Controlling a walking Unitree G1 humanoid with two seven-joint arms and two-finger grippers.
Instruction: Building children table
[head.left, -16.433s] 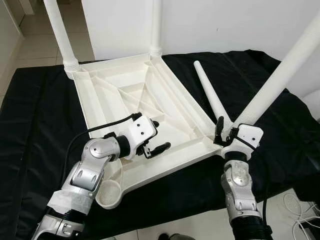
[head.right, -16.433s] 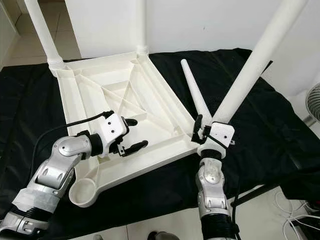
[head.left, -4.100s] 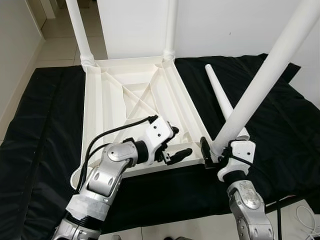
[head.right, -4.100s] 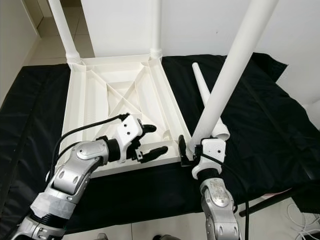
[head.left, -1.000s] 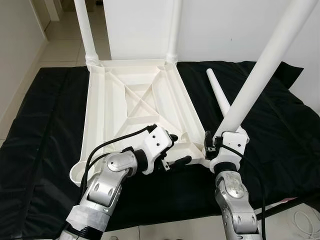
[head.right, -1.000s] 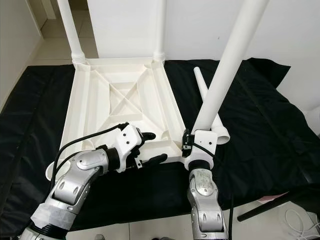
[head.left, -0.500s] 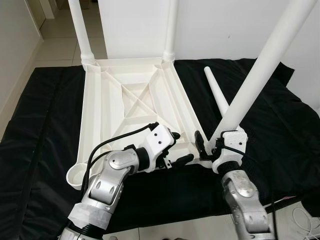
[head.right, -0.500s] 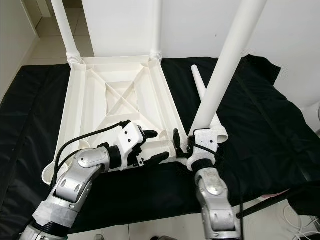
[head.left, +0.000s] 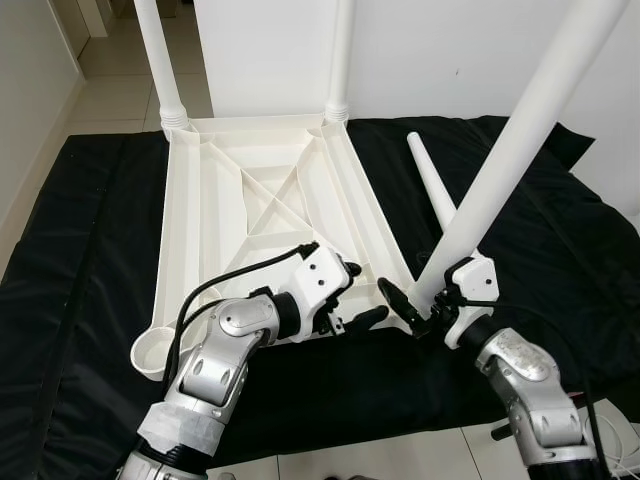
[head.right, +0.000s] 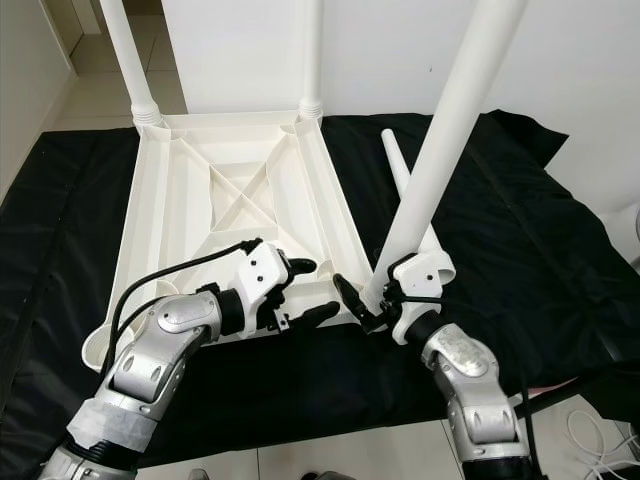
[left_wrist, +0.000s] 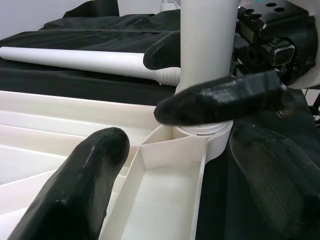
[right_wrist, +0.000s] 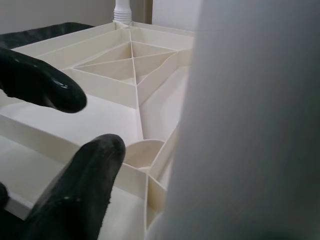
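Note:
The white table top (head.left: 182, 230) lies upside down on a black cloth, with two legs (head.left: 160, 60) (head.left: 340, 60) standing in its far corners. My right gripper (head.left: 425, 300) is open around a third white leg (head.left: 510, 150), low down near its thick end. That end sits at the near right corner socket (left_wrist: 200, 134), and the leg leans up to the right. My left gripper (head.left: 362, 293) hangs open over the near rim beside that corner, holding nothing. A fourth leg (head.left: 432, 185) lies loose on the cloth to the right.
The near left corner socket (head.left: 155, 350) stands without a leg. The black cloth (head.left: 80, 260) covers a raised work table around the table top. Pale tiles (head.left: 350, 455) show at the near edge, and a white wall (head.left: 440, 50) rises behind.
My right forearm has swung out to the right and lower, while the third leg's thick end stays at the near right corner. The left gripper has hardly moved.

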